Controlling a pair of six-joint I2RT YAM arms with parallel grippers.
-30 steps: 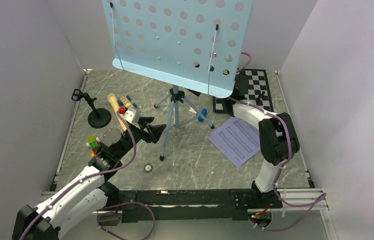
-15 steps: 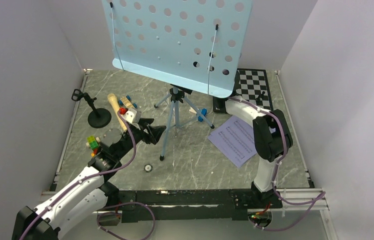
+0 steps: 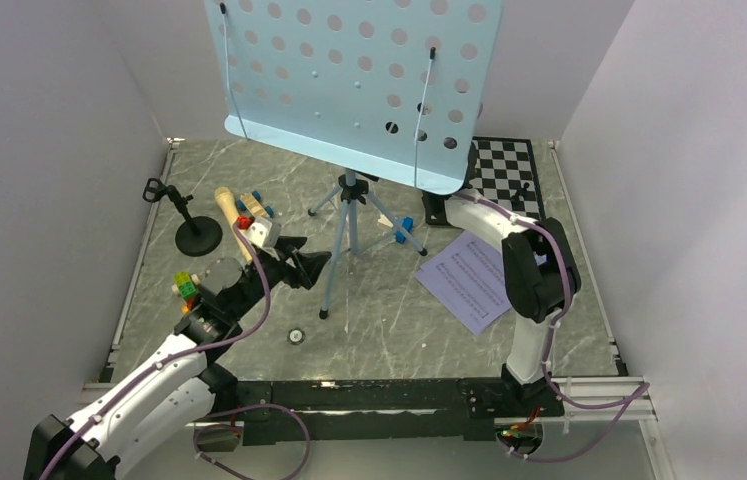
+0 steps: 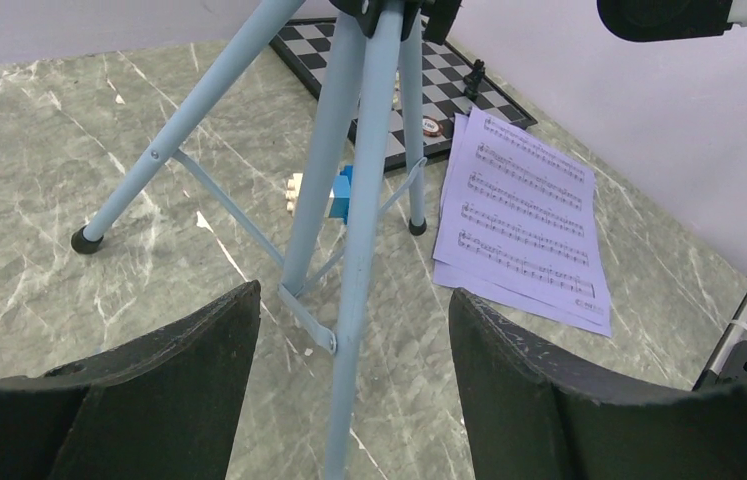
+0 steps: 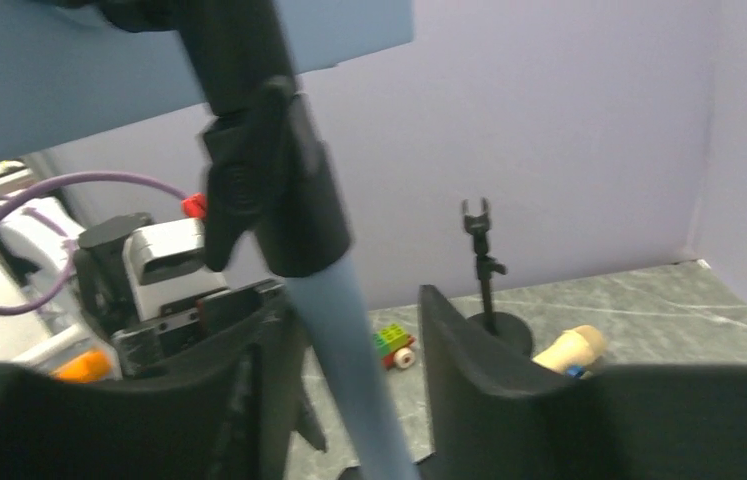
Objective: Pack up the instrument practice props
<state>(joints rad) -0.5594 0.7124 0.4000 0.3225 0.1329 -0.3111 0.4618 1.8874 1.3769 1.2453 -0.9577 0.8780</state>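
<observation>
The light-blue perforated music stand point(image 3: 349, 80) stands on its tripod mid-table. My left gripper point(image 3: 307, 262) is open, and in the left wrist view its jaws straddle the front tripod leg point(image 4: 361, 230) with gaps on both sides. My right gripper point(image 5: 357, 305) reaches under the stand's desk. Its jaws enclose the blue pole point(image 5: 344, 330) below the black clamp, with a gap still showing on one side. Lavender sheet-music pages point(image 3: 469, 280) lie flat at the right. The tan microphone point(image 3: 232, 225) and the short black mic stand point(image 3: 194, 232) are at the left.
A chessboard point(image 3: 504, 175) with pieces lies at the back right. Small coloured blocks point(image 3: 186, 287) sit by my left arm, a toy car point(image 5: 392, 345) shows beyond the pole, and a blue block point(image 4: 342, 195) lies under the tripod. Walls close in three sides.
My right arm has shifted left toward the stand's pole, and its jaws have narrowed around it. The left arm has not moved.
</observation>
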